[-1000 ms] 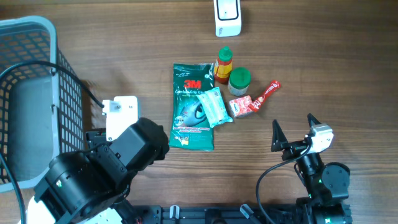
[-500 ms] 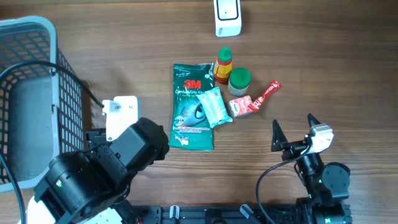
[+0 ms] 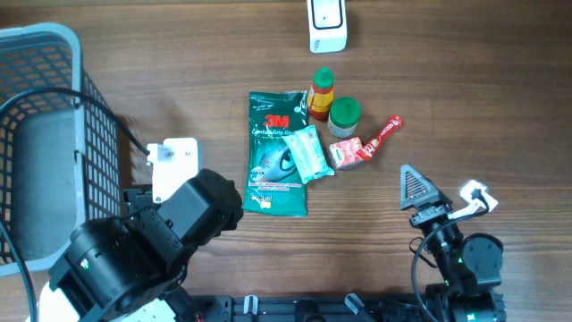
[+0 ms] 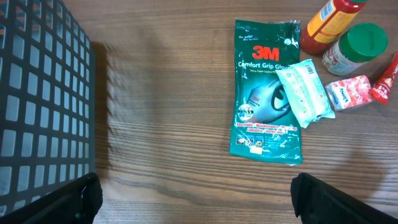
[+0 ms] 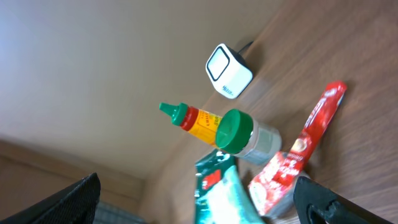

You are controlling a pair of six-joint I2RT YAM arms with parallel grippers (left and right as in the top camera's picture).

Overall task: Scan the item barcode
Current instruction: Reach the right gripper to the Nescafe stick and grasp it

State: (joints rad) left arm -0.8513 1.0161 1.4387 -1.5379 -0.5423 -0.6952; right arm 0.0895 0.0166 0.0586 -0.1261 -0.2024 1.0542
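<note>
Right pincer (image 3: 445, 182) twisted, jaws wide; basket (image 3: 54, 36) is empty.

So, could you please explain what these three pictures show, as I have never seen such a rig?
These show two robot arms at a table. One picture looks down from above; the other two come from a camera on each wrist. The left arm is bottom left, the right arm bottom right. On the table lie a green 3M glove pack, a pale packet on top of it, a sauce bottle, a green-lidded jar, a red-and-white packet, a long red sachet, and a white scanner. A grey basket stands at the left. Both sets of jaws are open and hold nothing.
</note>
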